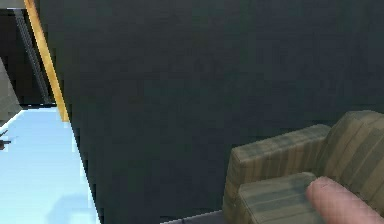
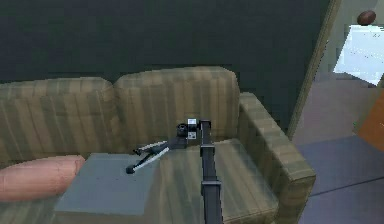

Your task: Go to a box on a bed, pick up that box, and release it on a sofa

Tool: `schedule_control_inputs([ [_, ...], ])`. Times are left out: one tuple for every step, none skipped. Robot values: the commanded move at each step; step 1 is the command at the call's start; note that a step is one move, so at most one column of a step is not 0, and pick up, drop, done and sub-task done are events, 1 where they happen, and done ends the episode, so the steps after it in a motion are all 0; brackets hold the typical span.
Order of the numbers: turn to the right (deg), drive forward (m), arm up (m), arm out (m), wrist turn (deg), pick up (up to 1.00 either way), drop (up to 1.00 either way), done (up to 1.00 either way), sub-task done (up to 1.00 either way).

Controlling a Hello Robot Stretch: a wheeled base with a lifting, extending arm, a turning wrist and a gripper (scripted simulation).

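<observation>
The box (image 2: 108, 185) is a plain grey, flat-topped block. It lies on the seat of the sofa (image 2: 170, 100), on the seat's left half as the arm side view has it, in front of the gap between the two back cushions. A pale pink roll-shaped cushion (image 2: 35, 178) lies on the same seat just left of the box, its end against the box's left edge.

The gripper (image 2: 134, 160) is over the sofa seat at the box's upper right corner, with its two thin fingers pointing left and down across that corner. Whether they touch the box cannot be made out. The state of the jaws cannot be told either, nor whether the gripper holds anything, since the box rests on the seat right behind it. The arm (image 2: 208, 175) is a dark bar rising from the bottom edge over the seat's right half. It ends at two small white squares (image 2: 188, 128) in front of the sofa's right back cushion.

The sofa is olive with darker stripes and has a padded armrest at its right end. A dark wall (image 2: 150, 35) stands directly behind it. To the right of the sofa, past the wall's edge, a white sheet (image 2: 360, 52) hangs higher up.

In the forward view one end of the sofa sits at the lower right with the pink cushion on it, and the dark wall is behind. Well left of the sofa an orange strip (image 1: 48, 60) runs up the wall's edge, above a pale blue floor (image 1: 40, 170).
</observation>
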Motion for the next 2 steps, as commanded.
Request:
schedule_control_inputs([
  [0.0,0.00,0.10,0.00,0.0,0.00,0.00,0.00,0.00],
  [0.0,0.00,0.00,-0.08,0.0,0.00,0.00,0.00,0.00],
])
